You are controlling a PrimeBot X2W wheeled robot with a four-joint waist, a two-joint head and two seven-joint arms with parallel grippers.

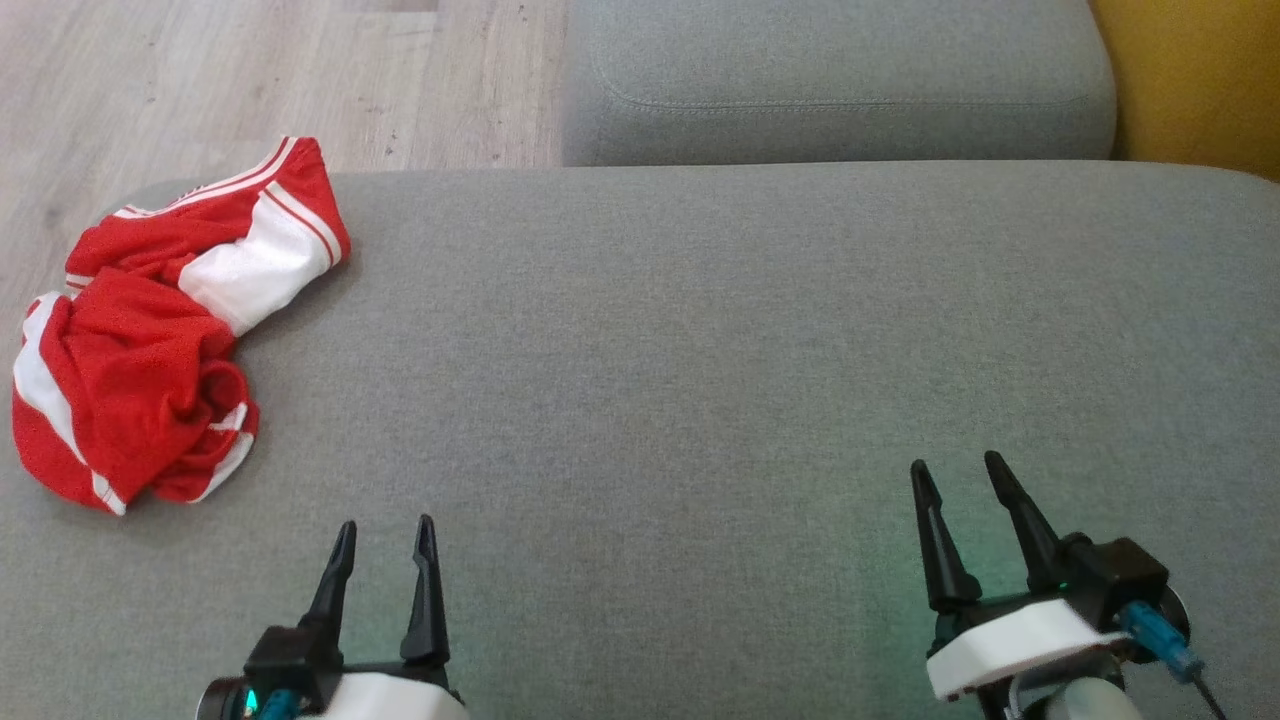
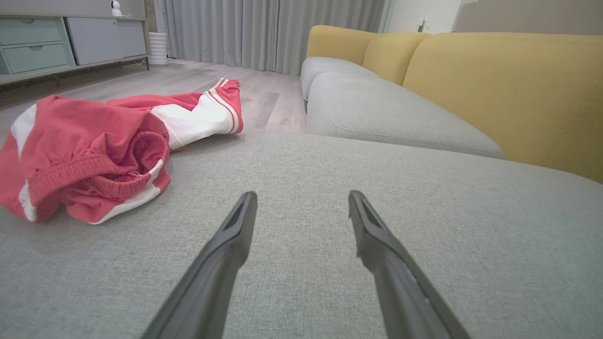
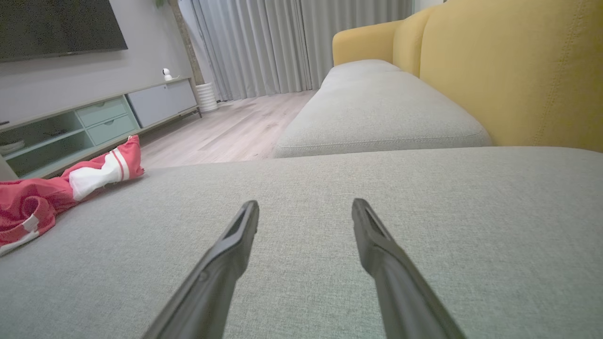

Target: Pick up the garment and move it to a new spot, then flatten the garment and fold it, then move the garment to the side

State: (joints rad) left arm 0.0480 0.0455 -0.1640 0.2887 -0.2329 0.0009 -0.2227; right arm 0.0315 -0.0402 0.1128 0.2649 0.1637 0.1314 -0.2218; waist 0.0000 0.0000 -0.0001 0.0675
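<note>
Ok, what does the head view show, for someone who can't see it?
A crumpled red and white garment lies at the left edge of a grey sofa cushion. The left gripper and right gripper are open at the bottom, holding nothing.

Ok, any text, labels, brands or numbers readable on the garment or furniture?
None can be read.
The crumpled red and white garment shows stripes and panels but no print or tag.
The grey fabric sofa seat, yellow backrest and pale green drawer cabinet bear no lettering.
</note>
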